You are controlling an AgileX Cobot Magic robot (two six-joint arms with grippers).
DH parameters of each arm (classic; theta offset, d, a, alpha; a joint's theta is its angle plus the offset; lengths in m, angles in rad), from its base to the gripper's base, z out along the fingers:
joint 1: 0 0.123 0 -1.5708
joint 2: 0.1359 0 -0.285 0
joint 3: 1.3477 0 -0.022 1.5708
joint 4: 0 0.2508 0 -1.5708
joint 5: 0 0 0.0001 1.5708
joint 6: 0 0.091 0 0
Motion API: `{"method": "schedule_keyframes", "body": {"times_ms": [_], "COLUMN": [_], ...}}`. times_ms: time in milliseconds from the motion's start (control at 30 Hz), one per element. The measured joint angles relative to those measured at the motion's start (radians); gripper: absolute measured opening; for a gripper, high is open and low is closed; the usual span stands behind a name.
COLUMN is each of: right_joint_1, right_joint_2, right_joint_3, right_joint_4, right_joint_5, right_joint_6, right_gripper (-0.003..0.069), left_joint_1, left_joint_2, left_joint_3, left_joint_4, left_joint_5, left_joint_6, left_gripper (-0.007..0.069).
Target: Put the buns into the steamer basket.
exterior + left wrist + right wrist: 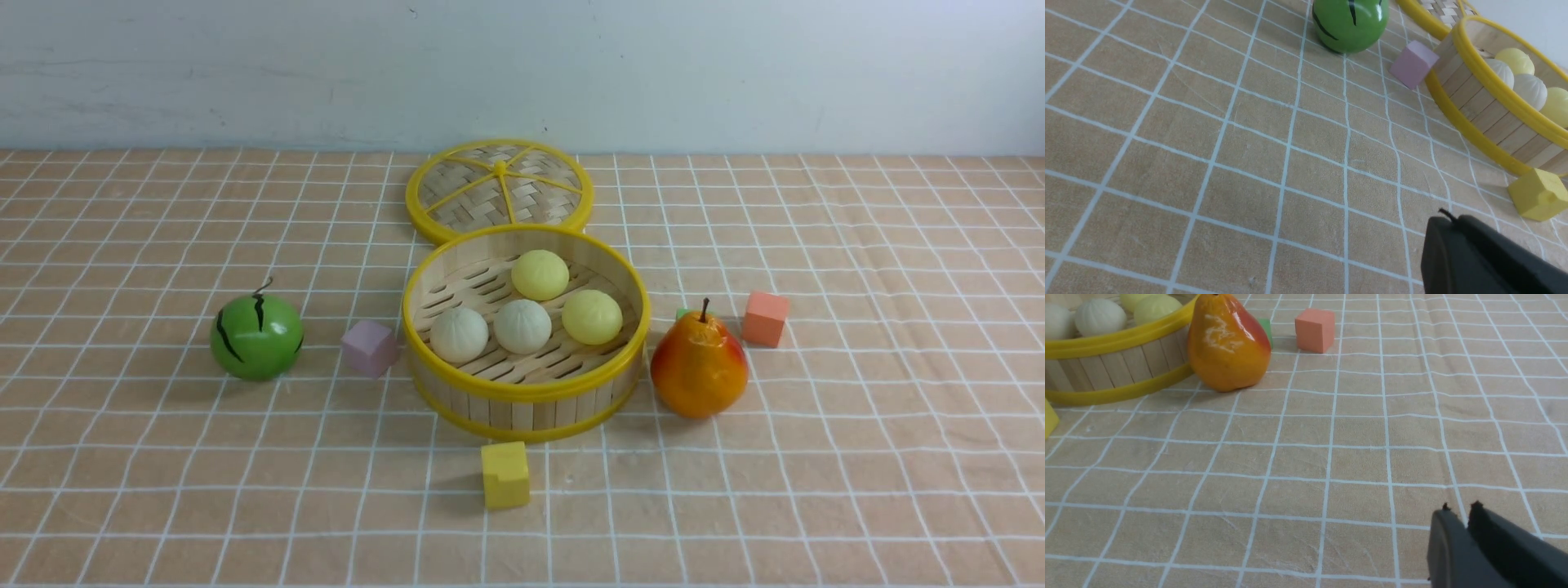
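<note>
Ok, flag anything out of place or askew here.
Nothing stands out. All four buns sit inside the steamer basket, which stands level; its lid lies flat behind it.

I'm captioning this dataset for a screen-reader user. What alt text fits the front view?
A round bamboo steamer basket sits mid-table holding four buns, two off-white and two pale yellow, with its woven lid lying flat behind it. A green striped melon ball and pink cube lie to its left, a pear and orange cube to its right, a yellow block in front.
</note>
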Motion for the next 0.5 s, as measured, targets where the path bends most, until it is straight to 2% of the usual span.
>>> {"method": "schedule_keyframes", "body": {"times_ms": [500], "right_joint_1": [0.0], "right_joint_2": [0.0], "right_joint_3": [0.0], "right_joint_4": [0.0], "right_joint_5": [0.0], "right_joint_6": [0.0], "right_gripper": [0.0097], "left_joint_1": [0.0], "left_joint_2": [0.0], "left_joint_3": [0.0], "left_joint_4": [0.0], "left_joint_5": [0.0], "left_joint_6": [0.0], "left_gripper": [0.0018]}}
